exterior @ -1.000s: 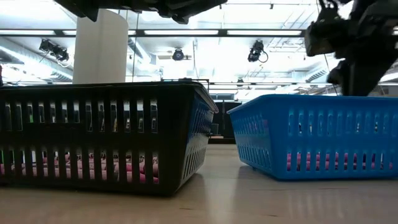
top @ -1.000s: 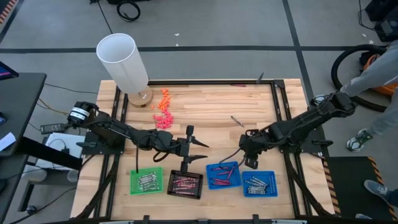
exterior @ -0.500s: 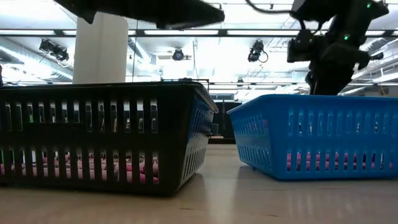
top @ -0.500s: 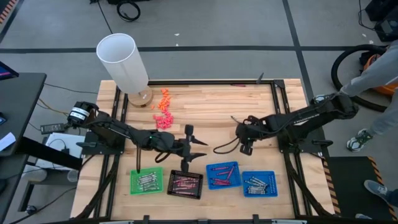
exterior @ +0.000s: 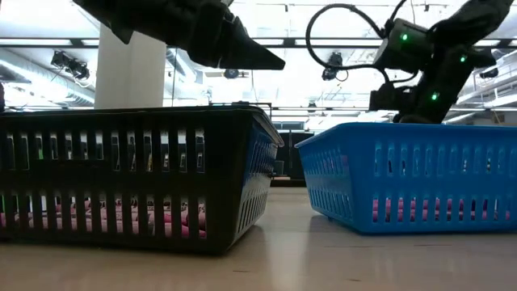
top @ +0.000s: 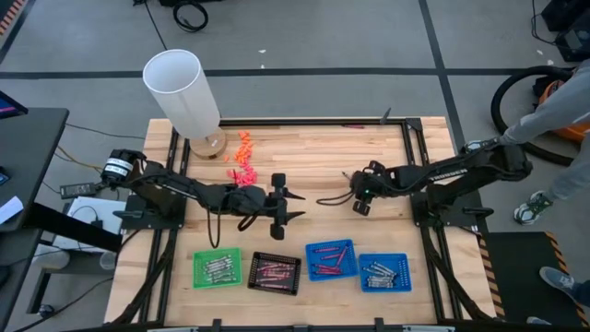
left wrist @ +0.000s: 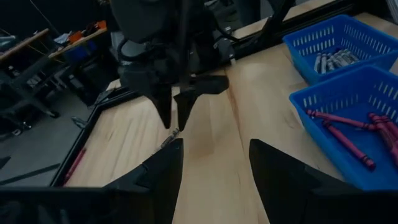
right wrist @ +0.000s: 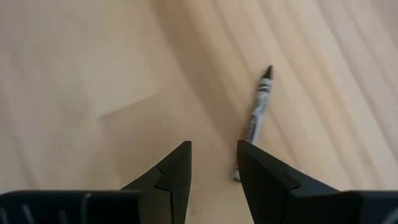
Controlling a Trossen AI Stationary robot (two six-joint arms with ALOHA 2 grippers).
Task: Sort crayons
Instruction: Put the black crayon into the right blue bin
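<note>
Looking down on the wooden table, we see the right gripper hovering near the middle of the board, just at 3 o'clock from centre, with a lone grey crayon lying on the bare wood right in front of its fingertips. Its jaws stand parted with nothing between them; the crayon lies flat, apart from both fingers, slanting away from the gap. We see the same crayon from the left wrist view as a small pale stick beneath the right gripper's downward-pointing tips.

We find the left gripper toward 9 o'clock of the right one, in the air above the table's middle, its jaws partly open and holding nothing.

Along the 6 o'clock edge we count four trays in a row: a green tray with grey crayons, a black tray with pinkish ones, a blue tray with red crayons, and a second blue tray with silver-grey crayons.

At 11 o'clock a tall white cylinder stands, with small orange and pink pieces scattered beside it.
</note>
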